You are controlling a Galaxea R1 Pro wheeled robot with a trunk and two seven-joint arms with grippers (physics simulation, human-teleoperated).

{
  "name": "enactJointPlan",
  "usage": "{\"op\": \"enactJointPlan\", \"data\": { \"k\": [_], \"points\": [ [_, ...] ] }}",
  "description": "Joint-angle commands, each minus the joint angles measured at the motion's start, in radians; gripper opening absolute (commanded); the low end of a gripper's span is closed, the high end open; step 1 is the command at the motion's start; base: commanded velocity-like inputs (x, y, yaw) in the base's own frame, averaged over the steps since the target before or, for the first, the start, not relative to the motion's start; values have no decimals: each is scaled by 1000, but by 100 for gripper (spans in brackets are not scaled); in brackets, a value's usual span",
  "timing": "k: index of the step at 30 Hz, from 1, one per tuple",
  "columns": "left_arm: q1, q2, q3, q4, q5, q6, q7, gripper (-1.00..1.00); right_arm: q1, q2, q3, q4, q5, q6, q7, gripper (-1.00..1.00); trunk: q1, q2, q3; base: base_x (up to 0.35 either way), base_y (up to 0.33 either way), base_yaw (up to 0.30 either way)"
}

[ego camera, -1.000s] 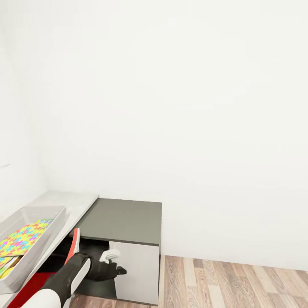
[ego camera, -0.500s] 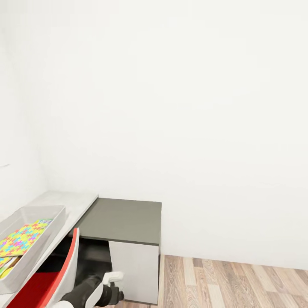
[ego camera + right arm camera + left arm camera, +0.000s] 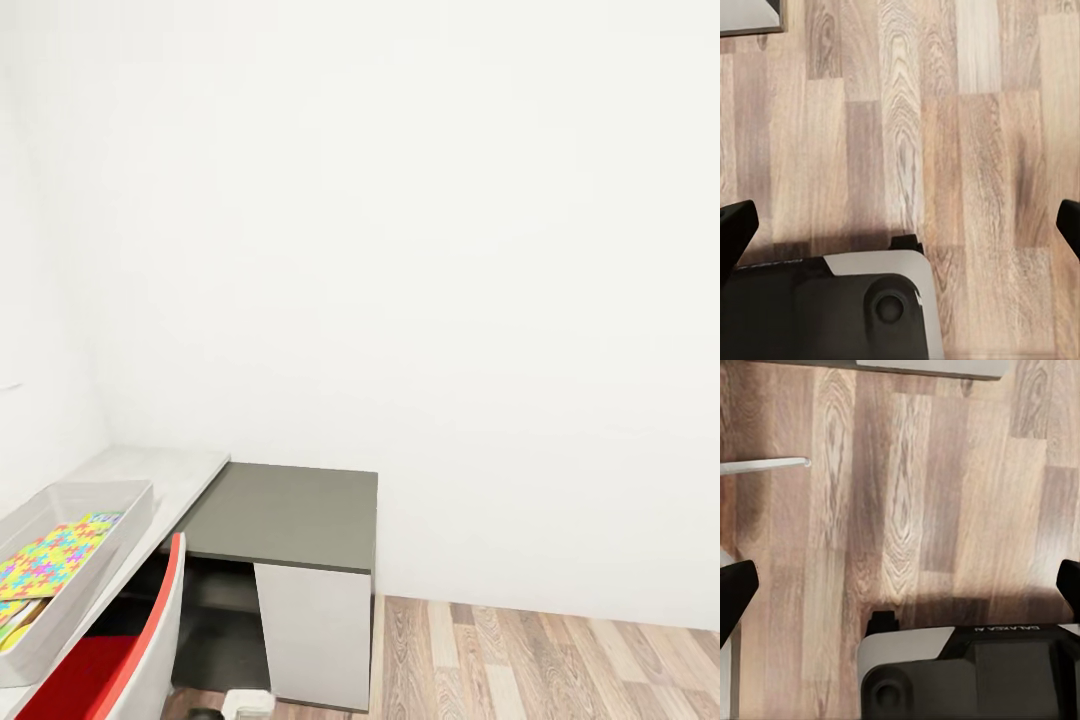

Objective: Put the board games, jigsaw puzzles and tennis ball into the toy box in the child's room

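Both hands hanging open, empty over the wood floor (image 3: 945, 112); jigsaw puzzle (image 3: 55, 560) sitting in toy box (image 3: 125, 500) on desk (image 3: 170, 465), far left.

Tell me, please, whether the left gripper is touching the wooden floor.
Apart. In the left wrist view, the left gripper has its dark fingertips wide at the picture's edges, with the wooden floor well beyond them.

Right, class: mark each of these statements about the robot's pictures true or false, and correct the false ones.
1. A jigsaw puzzle lies inside the toy box. True.
2. The toy box stands on the wooden floor. False: it stands on the table.
3. The left gripper holds a ball. False: it is open and empty, over the floor.
4. The chair has a red seat. True.
5. The right gripper is open. True.
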Motion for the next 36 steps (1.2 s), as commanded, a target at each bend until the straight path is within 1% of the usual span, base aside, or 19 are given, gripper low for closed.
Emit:
{"op": "enactJointPlan", "data": {
  "k": [1, 5, 11, 15, 18, 20, 23, 26, 29, 30, 33, 34, 36],
  "points": [
    [5, 0, -8, -1, 7, 3, 4, 100, 1, 1, -1, -2, -1, 7, 3, 100, 0, -1, 0, 0, 0, 0],
    [29, -1, -8, 3, -2, -16, 5, 100, 1, 3, 8, 0, -2, 7, -9, 100, 0, -1, 0, 0, 0, 0],
    [61, 0, -8, 3, -4, -55, 5, 100, 1, 3, 12, 3, -3, 8, -12, 100, 0, -1, 0, 0, 0, 0],
    [91, 2, -9, 4, -4, -79, 4, 100, 1, 3, 13, 37, -3, 7, -14, 100, 0, -1, 0, 0, 0, 0],
    [109, 5, -10, 4, -4, -86, 5, 100, 1, 3, 13, 72, -3, 6, -15, 100, 0, -1, 0, 0, 0, 0],
    [133, 9, -10, 4, -4, -90, 5, 100, 1, 3, 12, 120, -4, 1, -16, 100, 0, -1, 0, 0, 0, 0],
    [149, 12, -10, 4, -3, -92, 6, 100, 1, 3, 12, 147, -5, -10, -18, 100, 0, -1, 0, 0, 0, 0],
    [177, 15, -10, 4, -3, -93, 6, 100, 1, 3, 11, 179, -6, -42, -32, 100, 0, -1, 0, 0, 0, 0],
    [207, 21, -11, 5, -3, -94, 6, 100, 1, 3, 11, 225, -6, -95, -61, 100, 0, -1, 0, 0, 0, 0],
    [222, 25, -11, 5, -3, -94, 6, 100, 1, 3, 11, 258, -6, -128, -82, 100, 0, -1, 0, 0, 0, 0],
    [247, 30, -11, 5, -3, -94, 6, 100, 1, 3, 10, 311, -7, -176, -120, 100, 0, -1, 0, 0, 0, 0],
    [264, 34, -11, 5, -3, -94, 6, 100, 1, 3, 9, 342, -7, -202, -146, 100, 0, -1, 0, 0, 0, 0],
    [278, 39, -11, 5, -3, -94, 5, 100, 1, 3, 9, 369, -8, -222, -171, 100, 0, -1, 0, 0, 0, 0]
  ]
}}
